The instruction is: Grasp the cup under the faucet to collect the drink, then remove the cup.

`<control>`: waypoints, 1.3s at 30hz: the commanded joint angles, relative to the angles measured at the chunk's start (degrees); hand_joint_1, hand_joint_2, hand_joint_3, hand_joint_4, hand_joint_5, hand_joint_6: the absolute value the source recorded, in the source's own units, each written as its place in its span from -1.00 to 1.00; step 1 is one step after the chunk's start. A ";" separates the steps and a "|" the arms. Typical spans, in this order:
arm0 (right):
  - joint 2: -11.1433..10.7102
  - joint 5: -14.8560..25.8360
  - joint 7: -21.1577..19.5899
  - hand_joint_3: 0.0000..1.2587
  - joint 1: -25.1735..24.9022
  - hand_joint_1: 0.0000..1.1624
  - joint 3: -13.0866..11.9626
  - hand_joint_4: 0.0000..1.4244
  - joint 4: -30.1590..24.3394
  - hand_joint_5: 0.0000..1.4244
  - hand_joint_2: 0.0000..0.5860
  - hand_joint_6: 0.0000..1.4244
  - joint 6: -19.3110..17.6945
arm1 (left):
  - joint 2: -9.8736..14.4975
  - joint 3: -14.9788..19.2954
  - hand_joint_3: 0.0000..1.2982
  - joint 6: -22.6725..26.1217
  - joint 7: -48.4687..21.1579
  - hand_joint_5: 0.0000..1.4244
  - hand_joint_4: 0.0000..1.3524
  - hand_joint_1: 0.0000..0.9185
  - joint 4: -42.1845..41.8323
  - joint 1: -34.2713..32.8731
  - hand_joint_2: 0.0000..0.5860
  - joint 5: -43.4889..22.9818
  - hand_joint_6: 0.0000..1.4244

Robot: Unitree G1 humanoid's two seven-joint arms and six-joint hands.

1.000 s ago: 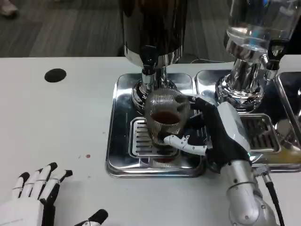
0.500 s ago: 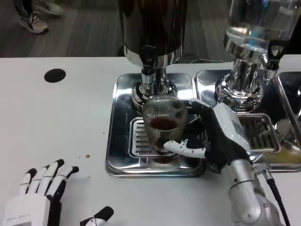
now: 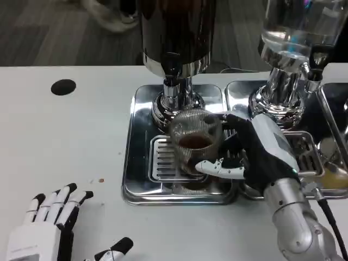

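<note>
Nearest the camera, the left hand [image 3: 46, 228] is hovering just above the white table [image 3: 65, 141], fingers spread apart and holding nothing. Further in, the right hand [image 3: 255, 155] is wrapping round the cup [image 3: 193, 142] from its right side, thumb crossing in front near the base and fingers curling behind, so it is clamping on the cup. The cup is sitting over the slotted grate of the silver drip tray [image 3: 138, 174], directly below the faucet [image 3: 172, 73] of the dark dispenser [image 3: 176, 32], and is holding dark drink partway up. It is looking like thin, ribbed clear plastic, so it is probably light, a little squashy and prone to spilling; gripping the mid-wall gently and keeping it upright is seeming wisest. Beyond, to the right, a clear dispenser [image 3: 296, 27] is standing on its own tray
</note>
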 commanded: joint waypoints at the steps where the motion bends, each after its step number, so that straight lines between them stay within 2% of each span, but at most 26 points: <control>1: -0.72 -0.57 1.12 0.07 0.71 0.47 0.10 0.08 -3.96 -0.13 -0.30 -0.20 0.55 | -0.11 -0.88 -0.54 -0.27 -0.38 -0.78 -1.00 -1.00 0.83 -0.41 -0.69 -0.06 -0.86; 19: -1.58 1.43 3.12 0.07 5.62 0.46 -1.62 0.08 -8.45 -0.13 -0.29 -0.19 0.66 | -0.03 -2.12 -0.56 0.50 -0.58 -0.78 -1.00 -1.00 0.23 -0.82 -0.69 0.37 -0.86; 39: -2.32 3.19 4.70 0.08 11.41 0.45 -3.93 0.08 -15.85 -0.14 -0.26 -0.19 -0.23 | 0.13 -3.87 -0.57 1.46 -0.88 -0.78 -1.00 -1.00 -0.22 -1.29 -0.70 0.92 -0.88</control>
